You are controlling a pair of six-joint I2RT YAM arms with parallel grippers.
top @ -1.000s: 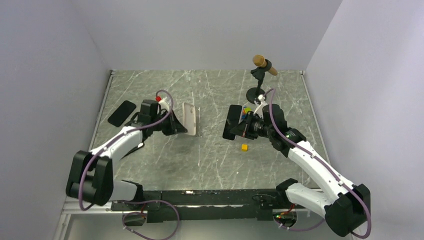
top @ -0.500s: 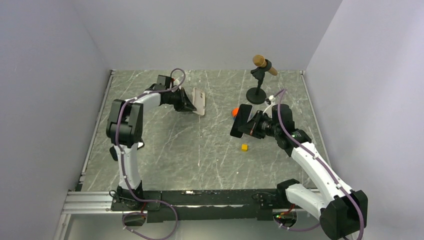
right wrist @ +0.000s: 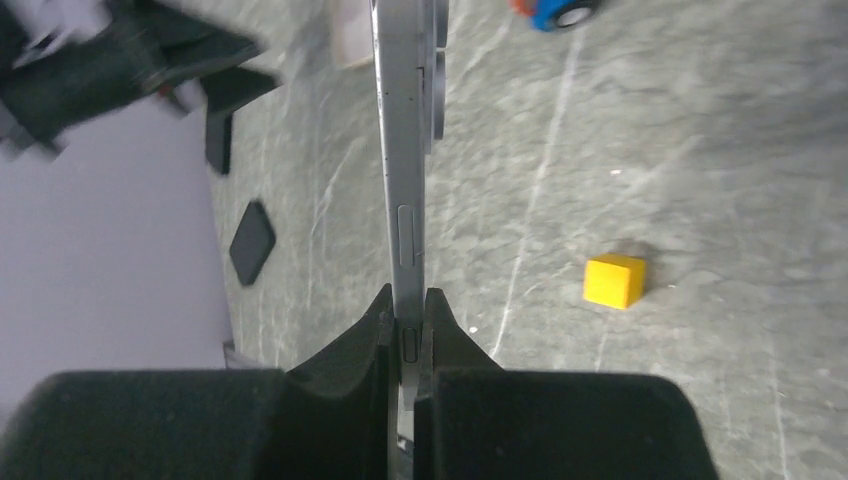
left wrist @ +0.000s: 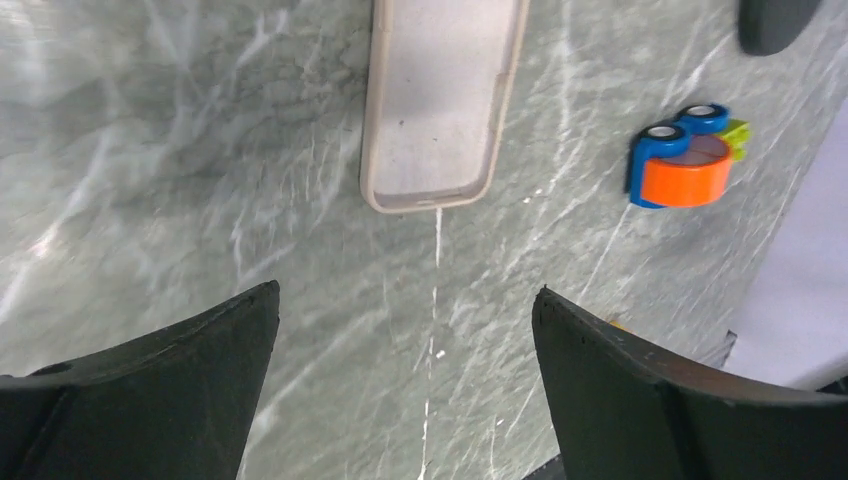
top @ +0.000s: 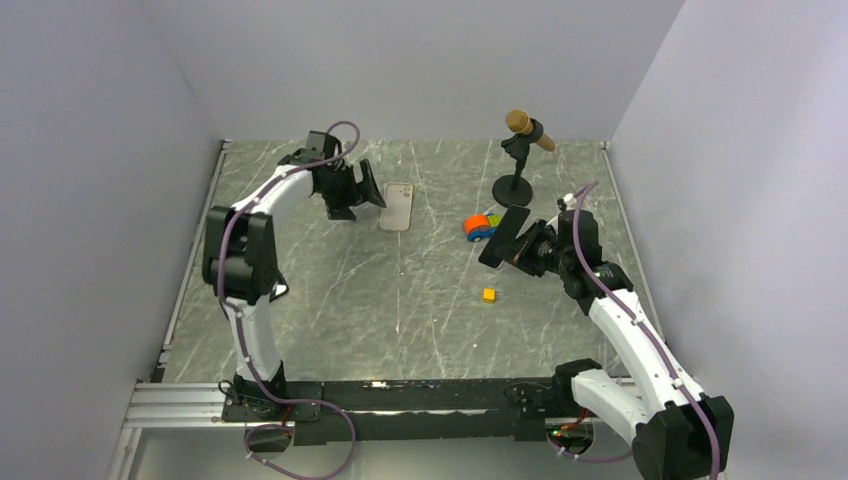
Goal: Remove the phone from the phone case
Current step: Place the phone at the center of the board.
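Note:
The beige phone case (top: 397,207) lies flat on the table, hollow side up and empty (left wrist: 445,100). My left gripper (top: 365,195) hangs just left of it, jaws wide open with only table between them (left wrist: 405,295). The dark phone (top: 503,238) is held off the table at the right, out of the case, tilted on edge. My right gripper (top: 525,248) is shut on its lower end. In the right wrist view the fingers (right wrist: 385,310) pinch the phone's thin side (right wrist: 405,150).
A blue and orange toy car (top: 480,226) sits between the case and the phone. A yellow cube (top: 488,294) lies nearer the front. A microphone on a stand (top: 527,130) is at the back right. A flat black object (right wrist: 251,240) lies at the far left.
My left gripper has opened and let go of the case, which now lies flat, and has drawn back to its left. My right gripper has carried the phone further right.

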